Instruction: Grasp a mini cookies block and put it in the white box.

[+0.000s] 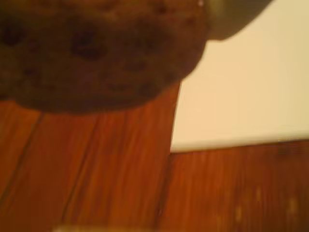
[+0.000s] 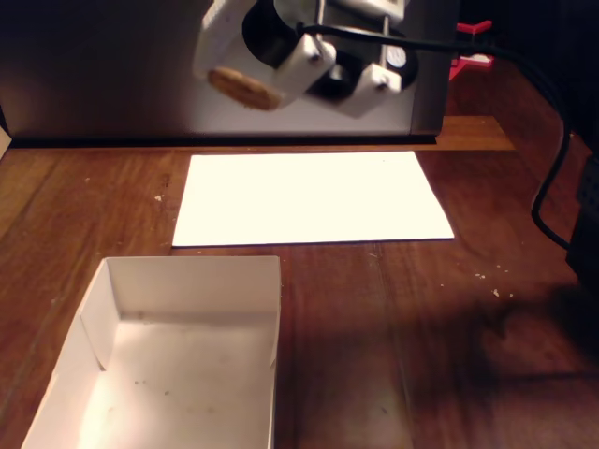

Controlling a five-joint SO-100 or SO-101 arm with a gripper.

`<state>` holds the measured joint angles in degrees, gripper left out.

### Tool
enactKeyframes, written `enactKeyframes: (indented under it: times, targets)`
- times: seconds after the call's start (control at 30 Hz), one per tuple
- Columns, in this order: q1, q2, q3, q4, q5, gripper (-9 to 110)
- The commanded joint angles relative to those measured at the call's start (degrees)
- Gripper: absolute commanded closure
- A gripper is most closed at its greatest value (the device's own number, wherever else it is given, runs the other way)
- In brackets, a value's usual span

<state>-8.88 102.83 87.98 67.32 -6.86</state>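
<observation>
In the fixed view, the shallow white cardboard box (image 2: 178, 374) sat nearest, at 7 o'clock on the dark wooden tabletop (image 2: 421, 327). Beyond it at 12 o'clock lay a flat white paper sheet (image 2: 309, 196). Farthest, raised above, the white pincer (image 2: 245, 86) was clamped on the small round golden-brown cookie (image 2: 241, 88)

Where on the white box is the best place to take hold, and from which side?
Grip a wall of the white box, pinching it from above, one finger inside and one outside. The walls are thin and upright, and the top is open; the far wall lies nearest the tool, which is holding the cookie.
</observation>
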Motion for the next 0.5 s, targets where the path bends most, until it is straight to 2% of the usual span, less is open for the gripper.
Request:
enactKeyframes:
  times: [0.0, 0.47]
  targets:
    - [-4.0, -0.5, -6.0, -2.0, 1.2, 83]
    - [-12.0, -15.1, -6.1, -10.4, 4.3, 82]
